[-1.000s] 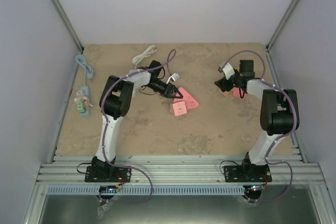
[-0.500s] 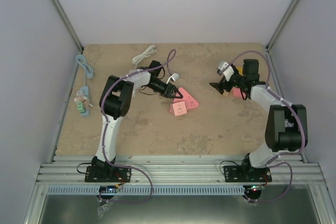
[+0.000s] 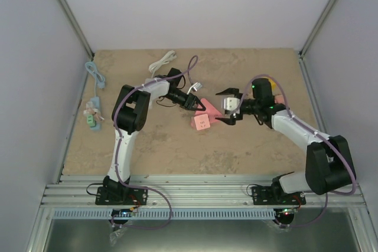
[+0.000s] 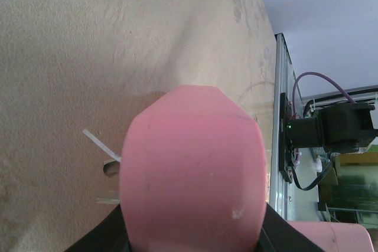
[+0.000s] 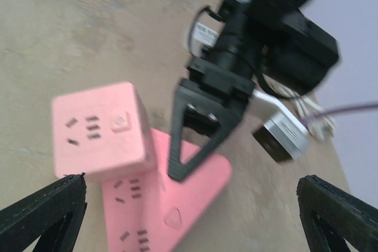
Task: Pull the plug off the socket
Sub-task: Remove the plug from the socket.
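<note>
A pink cube plug (image 3: 201,122) sits plugged into the pink triangular socket (image 3: 212,112) at the table's middle. In the right wrist view the plug (image 5: 97,129) is left of the socket (image 5: 177,210). My left gripper (image 3: 196,104) is shut on the socket's far corner, which fills the left wrist view as a rounded pink block (image 4: 192,163) between the left gripper (image 4: 192,231) fingers. My right gripper (image 3: 224,107) hangs open just right of the socket, with nothing between its fingers. Seen from its own wrist, the right gripper (image 5: 189,216) spans both pink pieces from above.
A wrist camera sits just behind the left gripper. A white cable (image 3: 162,61) lies at the back. A blue-green power strip (image 3: 91,114) with its cord lies along the left edge. Metal rails run along both sides.
My right arm has swung left from the back right to just beside the pink socket, and its jaws have opened wider. The left arm and both pink pieces have stayed put.
</note>
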`<state>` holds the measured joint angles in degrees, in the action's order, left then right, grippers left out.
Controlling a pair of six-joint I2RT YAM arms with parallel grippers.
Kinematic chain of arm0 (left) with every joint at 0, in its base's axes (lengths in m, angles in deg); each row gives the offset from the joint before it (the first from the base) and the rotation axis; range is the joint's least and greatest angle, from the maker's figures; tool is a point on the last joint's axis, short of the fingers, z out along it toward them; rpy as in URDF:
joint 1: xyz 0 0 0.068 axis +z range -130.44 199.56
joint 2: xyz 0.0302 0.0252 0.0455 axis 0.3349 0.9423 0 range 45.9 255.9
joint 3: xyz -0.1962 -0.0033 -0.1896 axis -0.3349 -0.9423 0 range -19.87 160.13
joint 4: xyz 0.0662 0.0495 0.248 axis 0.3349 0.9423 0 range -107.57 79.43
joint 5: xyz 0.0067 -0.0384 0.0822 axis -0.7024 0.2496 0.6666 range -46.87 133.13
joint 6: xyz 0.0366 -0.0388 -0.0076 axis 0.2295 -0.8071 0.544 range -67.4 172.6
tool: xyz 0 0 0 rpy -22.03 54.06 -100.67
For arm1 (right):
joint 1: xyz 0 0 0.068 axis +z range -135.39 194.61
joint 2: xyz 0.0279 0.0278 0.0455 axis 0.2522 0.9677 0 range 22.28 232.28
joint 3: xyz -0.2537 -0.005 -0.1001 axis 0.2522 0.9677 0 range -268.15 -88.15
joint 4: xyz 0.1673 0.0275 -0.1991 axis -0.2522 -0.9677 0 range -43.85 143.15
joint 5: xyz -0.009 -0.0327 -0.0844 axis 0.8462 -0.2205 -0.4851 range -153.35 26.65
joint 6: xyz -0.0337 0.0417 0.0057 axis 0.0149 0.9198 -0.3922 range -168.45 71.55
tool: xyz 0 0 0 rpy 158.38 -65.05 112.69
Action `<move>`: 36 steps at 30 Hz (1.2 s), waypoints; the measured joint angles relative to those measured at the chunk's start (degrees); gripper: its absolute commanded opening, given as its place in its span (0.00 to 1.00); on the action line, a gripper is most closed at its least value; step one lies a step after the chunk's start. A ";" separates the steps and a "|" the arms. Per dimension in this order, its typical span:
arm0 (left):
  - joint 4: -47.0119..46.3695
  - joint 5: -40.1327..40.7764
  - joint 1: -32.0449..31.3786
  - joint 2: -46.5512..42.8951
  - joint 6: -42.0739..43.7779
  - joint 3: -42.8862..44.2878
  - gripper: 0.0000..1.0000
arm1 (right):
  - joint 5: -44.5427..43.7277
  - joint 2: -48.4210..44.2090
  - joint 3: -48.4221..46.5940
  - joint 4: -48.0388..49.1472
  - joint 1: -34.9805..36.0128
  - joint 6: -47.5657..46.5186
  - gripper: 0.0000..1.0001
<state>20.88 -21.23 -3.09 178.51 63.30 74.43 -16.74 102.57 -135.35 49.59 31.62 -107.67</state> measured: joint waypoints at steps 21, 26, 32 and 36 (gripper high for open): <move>0.11 -0.02 0.02 0.02 0.02 0.04 0.00 | -16.11 7.96 -2.19 -6.54 19.19 -9.03 0.91; 0.15 -0.02 0.02 0.02 0.22 0.04 0.00 | -21.14 9.42 -2.23 -4.44 21.24 -7.91 0.87; 0.17 -0.04 0.04 0.02 0.24 0.07 0.00 | -25.20 10.88 -2.25 -2.45 22.10 -6.75 0.79; 0.20 -0.04 0.04 0.02 0.26 0.07 0.00 | -26.56 11.02 -2.25 -1.90 22.10 -6.56 0.68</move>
<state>21.08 -21.28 -3.05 178.54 63.57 74.49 -43.30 113.59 -137.60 47.69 53.72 -114.23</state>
